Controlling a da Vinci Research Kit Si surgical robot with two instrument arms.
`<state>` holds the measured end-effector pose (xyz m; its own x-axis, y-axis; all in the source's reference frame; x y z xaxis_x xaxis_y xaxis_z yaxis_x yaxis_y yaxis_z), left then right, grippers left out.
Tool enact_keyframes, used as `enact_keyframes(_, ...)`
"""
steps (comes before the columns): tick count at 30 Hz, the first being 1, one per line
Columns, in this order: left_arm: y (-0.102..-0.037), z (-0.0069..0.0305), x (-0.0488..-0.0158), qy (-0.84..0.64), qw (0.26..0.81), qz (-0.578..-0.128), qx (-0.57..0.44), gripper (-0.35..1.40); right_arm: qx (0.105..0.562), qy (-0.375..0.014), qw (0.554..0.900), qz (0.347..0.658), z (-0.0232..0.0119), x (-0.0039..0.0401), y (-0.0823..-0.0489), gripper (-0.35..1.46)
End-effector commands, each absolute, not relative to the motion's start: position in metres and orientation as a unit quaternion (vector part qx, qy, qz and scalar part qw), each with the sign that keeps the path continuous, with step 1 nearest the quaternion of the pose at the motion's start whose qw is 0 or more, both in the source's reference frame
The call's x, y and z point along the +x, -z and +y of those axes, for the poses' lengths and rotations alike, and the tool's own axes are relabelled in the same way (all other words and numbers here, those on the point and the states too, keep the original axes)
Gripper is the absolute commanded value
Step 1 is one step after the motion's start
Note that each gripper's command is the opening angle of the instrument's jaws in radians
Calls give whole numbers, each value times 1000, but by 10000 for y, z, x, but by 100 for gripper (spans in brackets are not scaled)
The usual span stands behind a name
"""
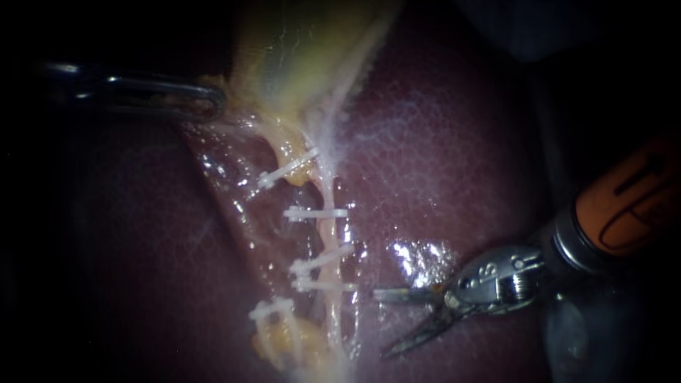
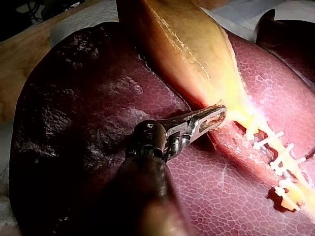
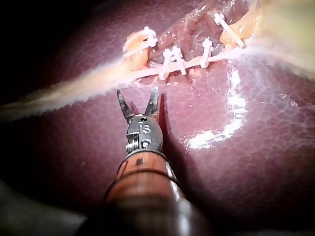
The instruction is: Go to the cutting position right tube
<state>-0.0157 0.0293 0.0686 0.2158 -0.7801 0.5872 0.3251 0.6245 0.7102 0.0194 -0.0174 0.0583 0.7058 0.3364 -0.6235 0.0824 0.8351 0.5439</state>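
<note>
My left instrument (image 1: 211, 101) is clamped on the gallbladder (image 1: 298, 57) just above the right tube (image 1: 328, 237), apparently to keep that tube stretched over the liver (image 1: 461, 156). My right instrument (image 1: 381, 323) sits just beside the tube, blades spread and empty, probably ready to slip between its clips (image 1: 317, 213).
</note>
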Motion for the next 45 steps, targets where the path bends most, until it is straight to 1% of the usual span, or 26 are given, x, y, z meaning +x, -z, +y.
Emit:
enact_keyframes(1, -686, 293, -156, 371, 746, -506, 225, -35, 278, -72, 881, 377, -174, 194, -583, 124)
enact_keyframes(8, -686, 292, -156, 371, 746, -506, 225, -35, 279, -77, 879, 380, -168, 198, -581, 124)
enact_keyframes(9, -686, 291, -156, 371, 746, -506, 225, -35, 285, -92, 877, 377, -165, 199, -579, 124)
enact_keyframes(12, -687, 291, -157, 371, 746, -506, 224, -35, 299, -121, 867, 380, -152, 200, -576, 126)
enact_keyframes(14, -687, 290, -157, 371, 746, -506, 224, -35, 315, -135, 858, 383, -144, 201, -573, 127)
enact_keyframes(17, -688, 288, -158, 371, 746, -506, 223, -35, 324, -159, 849, 386, -131, 201, -572, 129)
enact_keyframes(21, -688, 288, -159, 371, 746, -506, 223, -35, 336, -190, 843, 375, -117, 201, -576, 131)
enact_keyframes(24, -688, 288, -159, 371, 746, -506, 222, -35, 347, -221, 836, 364, -110, 202, -584, 131)
enact_keyframes(25, -688, 288, -160, 372, 746, -506, 222, -35, 355, -238, 831, 356, -108, 202, -589, 131)
enact_keyframes(31, -686, 284, -164, 373, 746, -505, 220, -35, 406, -291, 804, 323, -98, 205, -608, 127)
enact_keyframes(36, -685, 282, -166, 373, 746, -505, 220, -35, 435, -317, 787, 302, -95, 209, -617, 124)
enact_keyframes(41, -685, 282, -166, 373, 746, -505, 220, -35, 467, -339, 769, 275, -103, 214, -625, 121)
enact_keyframes(43, -685, 282, -166, 373, 746, -505, 220, -35, 472, -341, 767, 270, -106, 216, -628, 121)
enact_keyframes(45, -685, 282, -166, 373, 746, -505, 220, -35, 478, -338, 763, 273, -107, 221, -631, 121)
